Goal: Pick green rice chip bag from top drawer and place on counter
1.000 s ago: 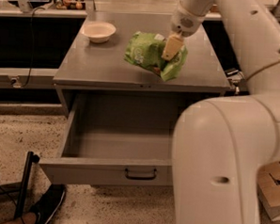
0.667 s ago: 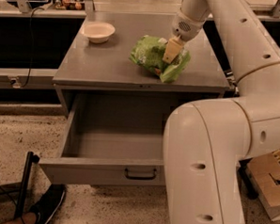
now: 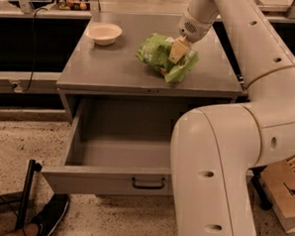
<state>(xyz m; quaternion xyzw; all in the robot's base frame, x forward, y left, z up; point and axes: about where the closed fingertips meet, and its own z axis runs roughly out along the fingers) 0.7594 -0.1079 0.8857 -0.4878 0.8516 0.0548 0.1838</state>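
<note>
The green rice chip bag is on the counter, right of its middle; I cannot tell whether it rests on the top or hangs just above it. My gripper comes down from the back right and is opening at the bag's right part, its tan fingers close by the crinkled foil. The top drawer is pulled fully out below the counter. Its inside shows bare grey, and its dark bar handle is on the front panel.
A white bowl stands at the counter's back left corner. My big white arm covers the drawer's right side. A long dark shelf runs behind. A person's shoe and a dark pole are on the floor at front left, and a cardboard box at right.
The bag and gripper have stayed at almost the same spot on the counter. The arm's lower part has shifted a little to the left.
</note>
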